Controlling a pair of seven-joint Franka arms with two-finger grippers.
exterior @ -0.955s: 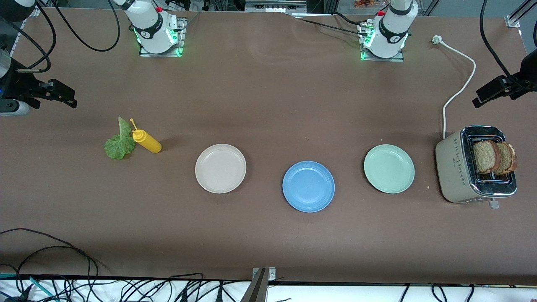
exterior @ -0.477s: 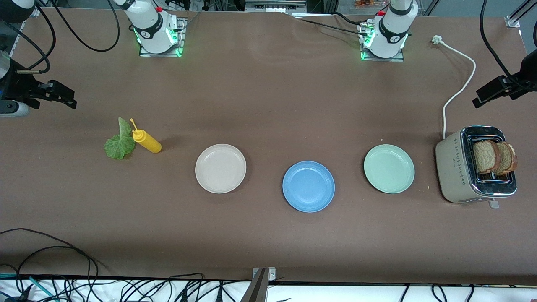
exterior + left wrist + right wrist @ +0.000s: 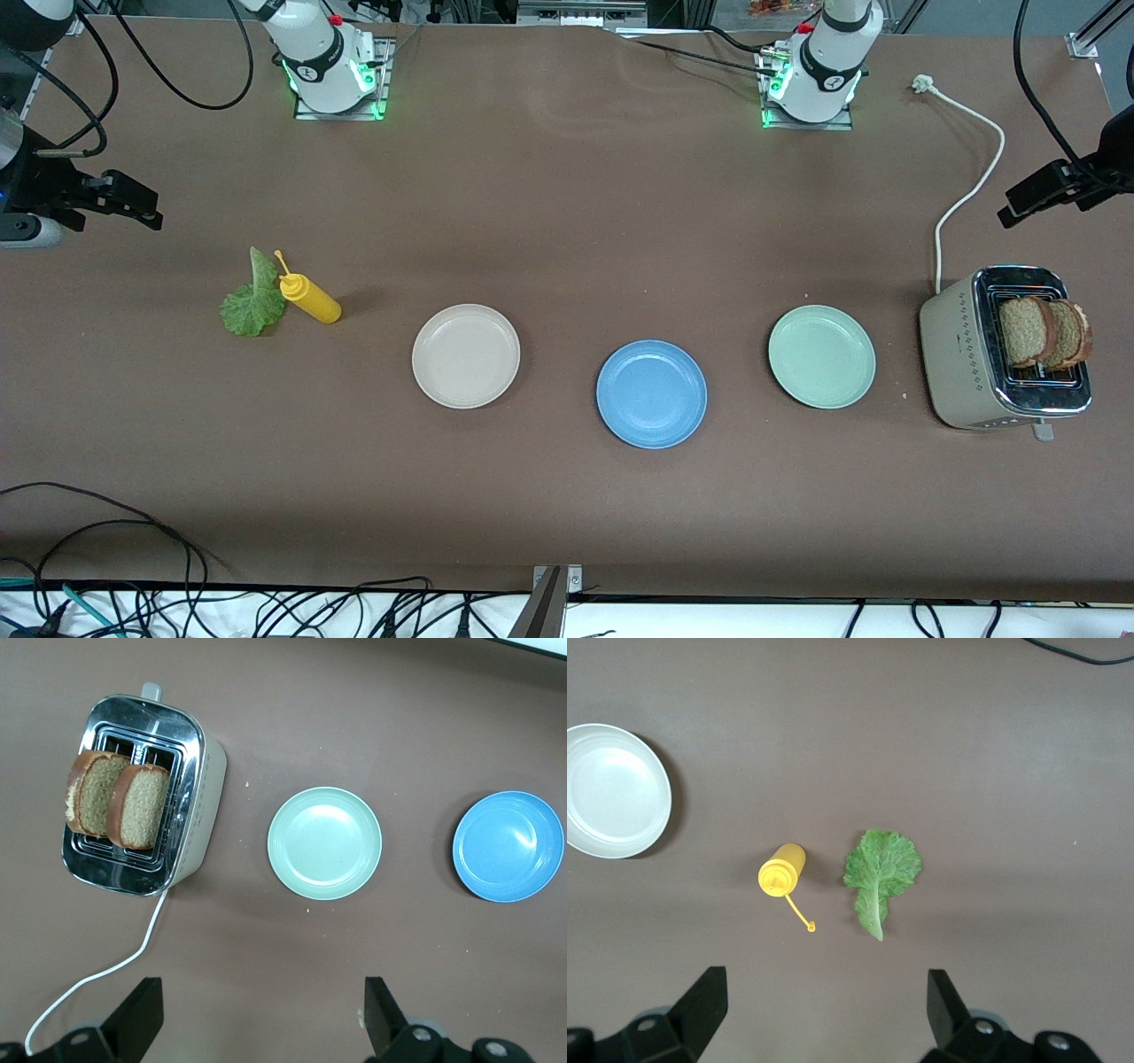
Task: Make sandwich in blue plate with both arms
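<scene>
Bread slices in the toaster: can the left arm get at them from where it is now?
Probably yes. The two bread slices stand upright, partly sticking out of the toaster slots, nothing over them. The left tool hangs open above the table beside the toaster, with only the cord lying nearby.

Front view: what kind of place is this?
Likely a robotics lab bench staged as a kitchen: arm bases bolted to the brown table, loose cables along its edge, and a toaster holding bread slices.

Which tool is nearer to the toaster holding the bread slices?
Left. The left tool, open, hangs over the table at the toaster's end, with the bread slices in its wrist view. The right tool, open, hangs over the lettuce leaf at the right arm's end.
</scene>
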